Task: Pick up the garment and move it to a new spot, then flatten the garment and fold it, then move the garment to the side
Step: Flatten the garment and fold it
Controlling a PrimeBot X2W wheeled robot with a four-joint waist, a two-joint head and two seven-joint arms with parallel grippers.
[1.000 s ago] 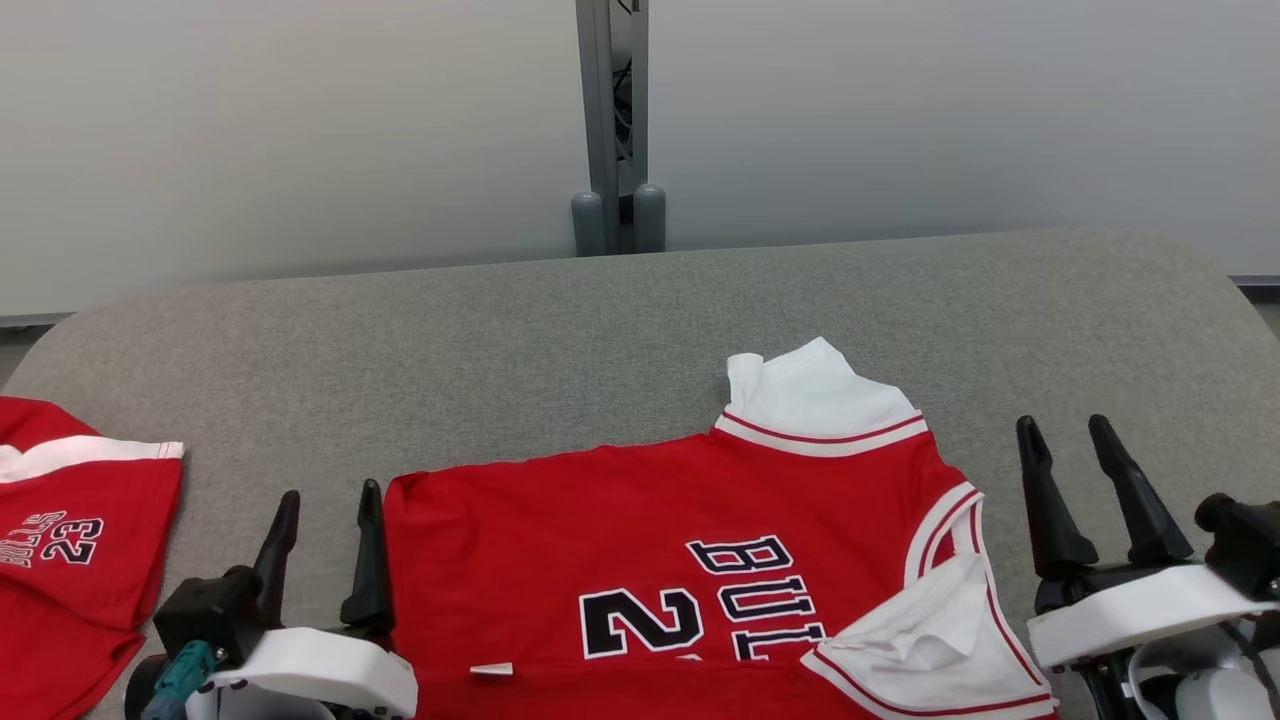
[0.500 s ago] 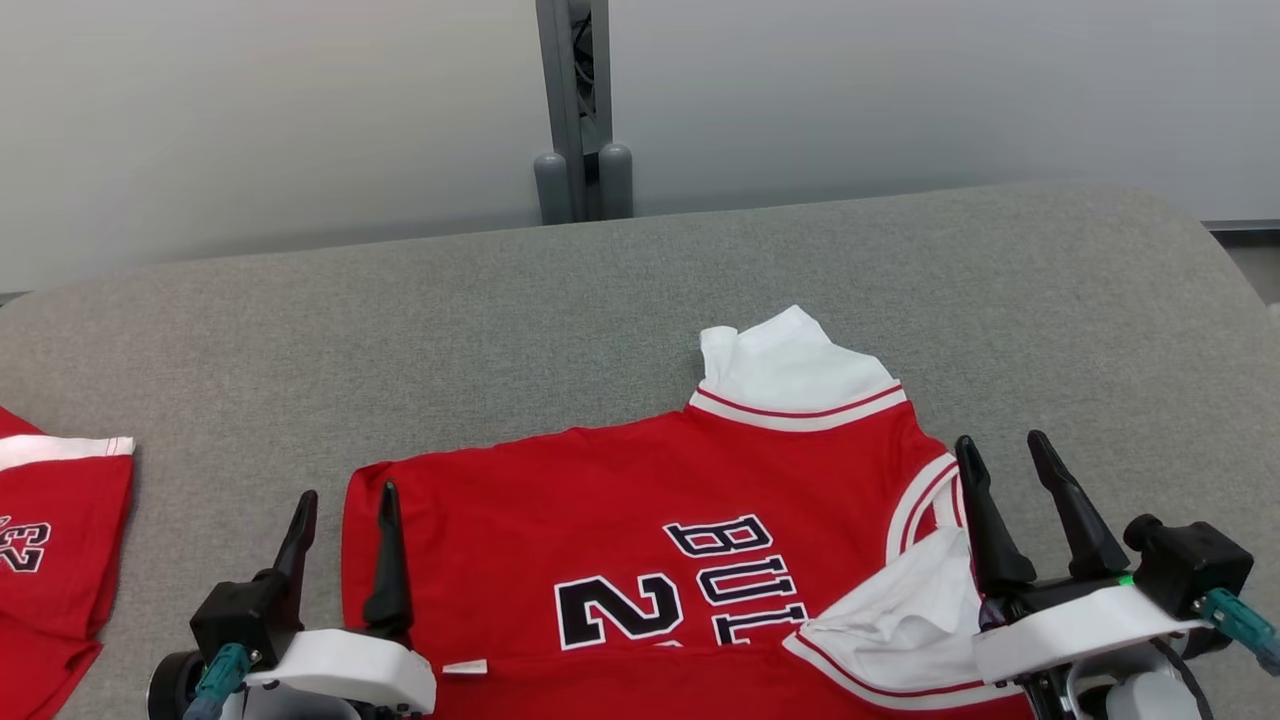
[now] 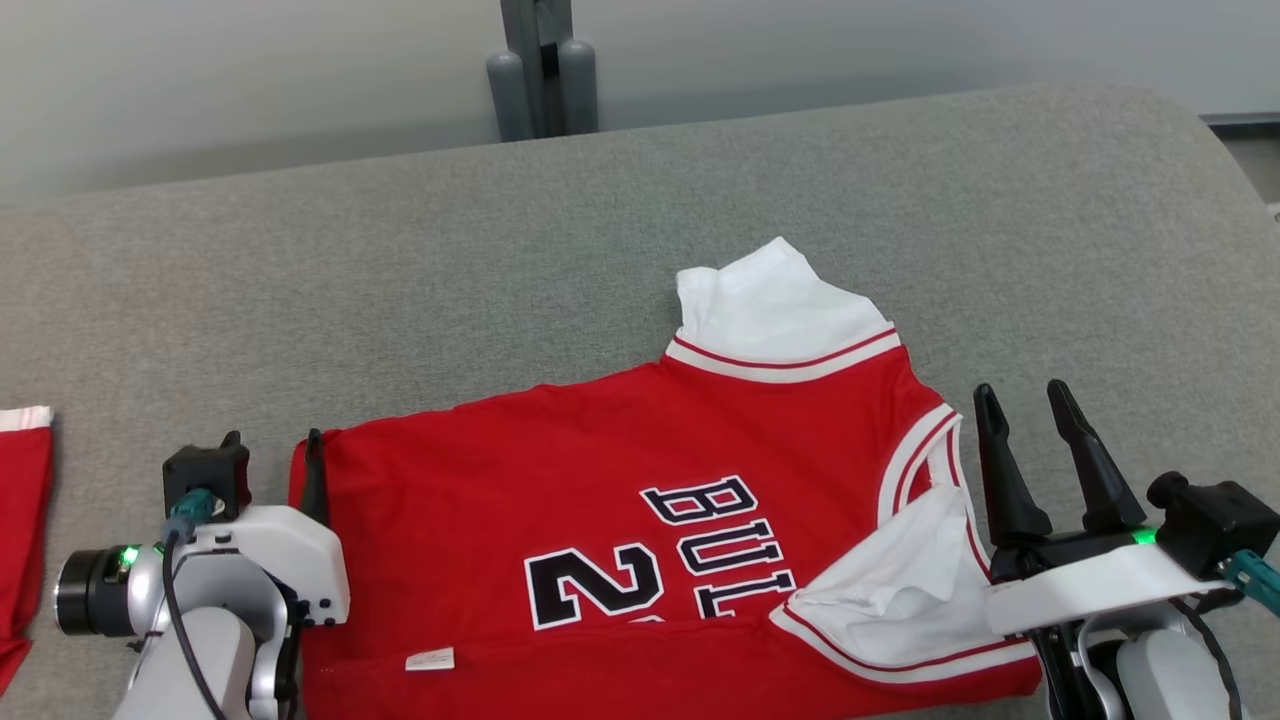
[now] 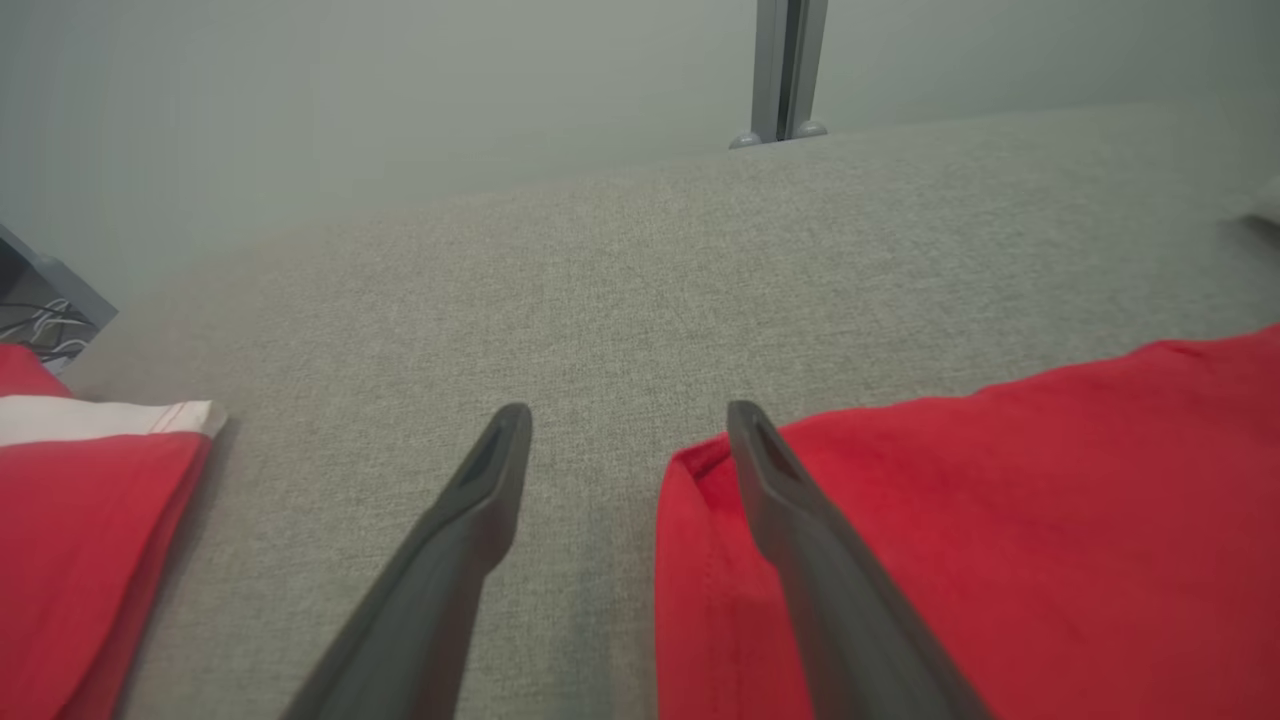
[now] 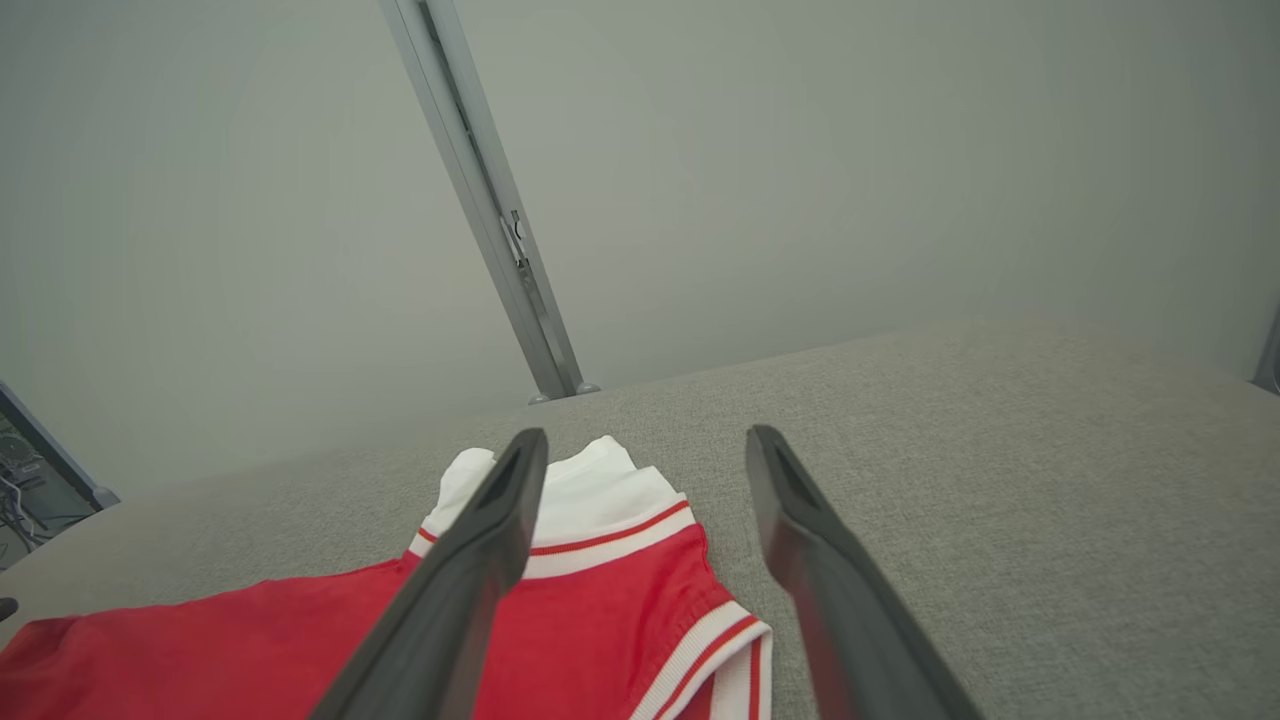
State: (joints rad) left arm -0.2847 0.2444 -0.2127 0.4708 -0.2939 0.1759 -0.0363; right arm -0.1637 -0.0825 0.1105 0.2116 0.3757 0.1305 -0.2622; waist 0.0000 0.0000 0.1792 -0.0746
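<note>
Jersey of red cloth with white trim and black letters (image 3: 600, 500) lies spread on the grey fabric-covered surface (image 3: 300, 280), in the near middle part of it, with its bottom hem towards our left. Its white shoulder pieces are turned out: one lies flat at the far side, and the other is crumpled at the near right corner. We see a small white label (image 3: 430, 660) close to the near edge of the cloth.

Our left gripper (image 3: 272, 440) is at the hem corner with its two dark fingers wide apart. In the left wrist view one finger is over the bare grey surface and the other is over the red corner, so the hem edge is between them. We cannot tell if they touch it, and nothing is clamped.

Our right gripper (image 3: 1022, 392) stands just beside the right side of the jersey, next to the white-trimmed armhole. Its fingers are also wide apart, with nothing between them.

A second red garment with a white band (image 3: 20, 520) lies at the far left, well apart from the jersey. Behind the surface we see a grey metal post (image 3: 540, 60) against a pale wall (image 3: 250, 70).
</note>
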